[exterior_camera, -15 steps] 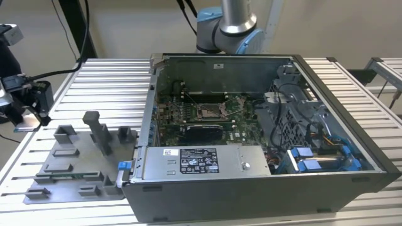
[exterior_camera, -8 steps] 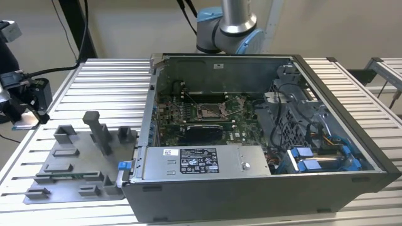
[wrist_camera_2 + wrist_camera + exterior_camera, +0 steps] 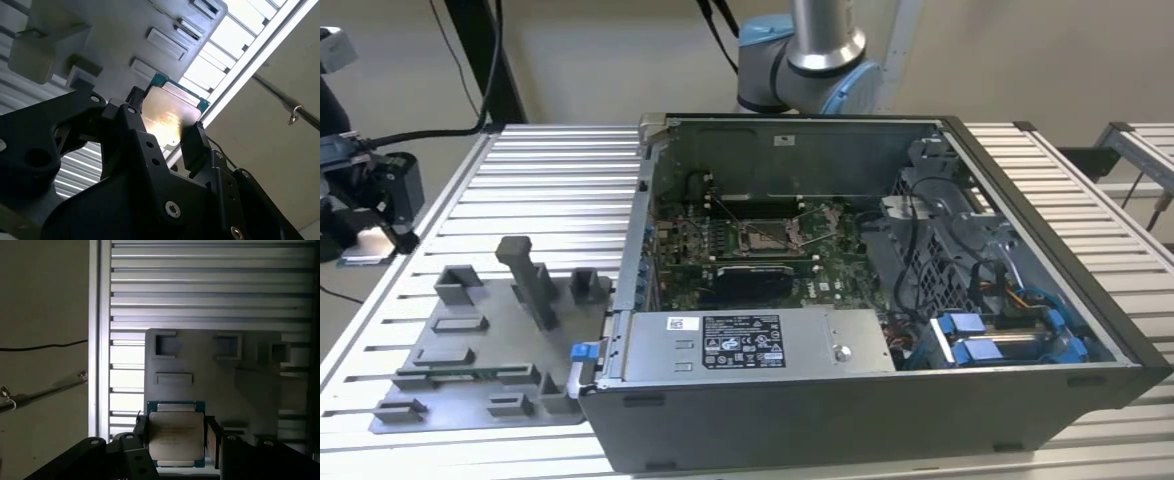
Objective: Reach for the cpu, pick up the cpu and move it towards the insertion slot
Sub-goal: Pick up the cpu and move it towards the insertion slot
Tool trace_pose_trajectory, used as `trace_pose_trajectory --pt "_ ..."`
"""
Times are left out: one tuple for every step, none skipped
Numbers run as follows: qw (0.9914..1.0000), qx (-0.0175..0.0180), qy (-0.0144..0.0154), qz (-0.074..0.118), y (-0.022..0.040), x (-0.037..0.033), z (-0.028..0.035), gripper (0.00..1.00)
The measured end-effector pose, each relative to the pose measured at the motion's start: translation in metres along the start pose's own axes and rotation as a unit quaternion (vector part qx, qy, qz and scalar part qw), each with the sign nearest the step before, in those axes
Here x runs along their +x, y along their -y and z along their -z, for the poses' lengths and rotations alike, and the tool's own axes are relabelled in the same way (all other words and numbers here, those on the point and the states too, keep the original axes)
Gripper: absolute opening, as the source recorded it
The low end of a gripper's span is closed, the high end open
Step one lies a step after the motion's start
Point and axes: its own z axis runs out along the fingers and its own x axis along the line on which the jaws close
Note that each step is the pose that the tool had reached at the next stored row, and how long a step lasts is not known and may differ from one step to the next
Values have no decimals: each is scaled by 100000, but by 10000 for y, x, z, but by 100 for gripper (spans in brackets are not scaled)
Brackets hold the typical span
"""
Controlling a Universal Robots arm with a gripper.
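hand: your black two-finger gripper (image 3: 176, 436) is clamped on the chip. its fingers (image 3: 213, 437) press two opposite edges, as both wrist views show.
cpu: the small thin square cpu with the silvery metal top (image 3: 176, 432) sits between those fingers. you hold it off the flat grey plastic tray (image 3: 220, 390) beyond it, i judge.
long axis: none to speak of, since the chip is near square.
direction: in the exterior view your gripper hangs at the exterior view's left edge. the square metal-framed insertion slot (image 3: 767, 236) lies well apart to the exterior view's right, on the green board (image 3: 834, 248) inside the open grey computer case (image 3: 881, 390).
in the way: the tray's upright grey posts (image 3: 523, 275) and the case's left wall (image 3: 640, 230) stand between.
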Motion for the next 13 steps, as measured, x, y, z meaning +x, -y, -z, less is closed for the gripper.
trace_pose_trajectory --pt "100000 1 -1 -2 -1 0 14 0" --pt "100000 1 1 -1 -1 0 27 0" --pt "100000 0 0 2 -1 1 40 0" --pt "100000 -2 3 1 -2 1 53 0" --pt "100000 -1 4 0 -3 1 66 0" --pt "100000 -1 0 -1 -3 1 78 0" --pt "100000 -3 6 1 -4 2 90 0" --pt "100000 -1 3 -1 -4 2 102 0" --pt "100000 1 0 -2 -5 2 114 0" --pt "100000 -1 4 0 -5 2 126 0" --pt "100000 1 0 0 -5 3 140 0" --pt "100000 1 0 -1 -6 3 152 0" --pt "100000 1 0 -1 -7 3 166 0"
